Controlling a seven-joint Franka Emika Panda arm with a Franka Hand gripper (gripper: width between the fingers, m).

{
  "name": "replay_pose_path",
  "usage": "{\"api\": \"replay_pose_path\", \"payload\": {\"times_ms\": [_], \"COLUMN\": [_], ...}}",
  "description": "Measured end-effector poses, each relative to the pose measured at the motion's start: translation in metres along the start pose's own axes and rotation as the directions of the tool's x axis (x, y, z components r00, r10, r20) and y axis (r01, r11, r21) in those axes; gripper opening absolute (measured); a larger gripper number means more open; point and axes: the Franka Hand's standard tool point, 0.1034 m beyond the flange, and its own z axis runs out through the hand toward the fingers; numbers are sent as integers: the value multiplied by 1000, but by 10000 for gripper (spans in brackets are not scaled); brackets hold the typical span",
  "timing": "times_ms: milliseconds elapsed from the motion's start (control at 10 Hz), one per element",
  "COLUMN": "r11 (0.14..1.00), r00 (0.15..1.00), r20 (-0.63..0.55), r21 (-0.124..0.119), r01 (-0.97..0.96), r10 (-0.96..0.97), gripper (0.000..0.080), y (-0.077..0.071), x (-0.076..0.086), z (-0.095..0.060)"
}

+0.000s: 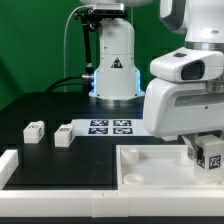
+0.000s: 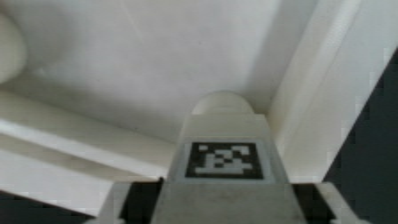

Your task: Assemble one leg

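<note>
My gripper (image 1: 209,160) is shut on a white leg (image 1: 210,156) with a black-and-white tag on its face. It holds the leg upright over the right part of the large white tray-like piece (image 1: 150,165). In the wrist view the held leg (image 2: 226,150) points down toward the tray's inner corner, its tip close to the tray's raised rim (image 2: 311,90); my fingers (image 2: 151,200) flank it on both sides. Two more legs lie on the black table at the exterior view's left, one (image 1: 35,131) farther left and one (image 1: 65,135) beside the marker board.
The marker board (image 1: 110,127) lies flat behind the tray near the robot base (image 1: 113,70). A white block (image 1: 8,165) stands at the exterior view's left front edge. The tray's front wall (image 1: 160,190) runs along the front.
</note>
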Motion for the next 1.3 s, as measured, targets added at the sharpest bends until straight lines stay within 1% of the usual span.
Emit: {"api": "replay_pose_path", "payload": {"times_ms": [100, 200, 300, 400, 600, 700, 900, 1000, 1100, 1200, 1300], "r11": [990, 971, 931, 862, 692, 623, 381, 271, 123, 26, -27], "r00": [990, 971, 931, 862, 693, 623, 381, 271, 123, 26, -27], "r20": [0, 1, 1, -3, 4, 6, 9, 7, -1, -4, 3], "r21": [3, 5, 5, 5, 14, 13, 9, 7, 4, 5, 6], "r01": [-138, -240, -364, -507, -721, -782, -925, -962, -992, -1000, -1000], "r10": [138, 240, 364, 507, 721, 782, 925, 962, 992, 1000, 1000], "gripper": [293, 293, 293, 293, 293, 293, 293, 293, 293, 293, 293], "y": [0, 0, -1, -1, -1, -2, -6, -9, -10, -10, -10], "x": [0, 0, 0, -1, -2, -2, -2, -1, -1, 0, 0], "z": [0, 0, 0, 1, 2, 2, 2, 2, 2, 2, 2]}}
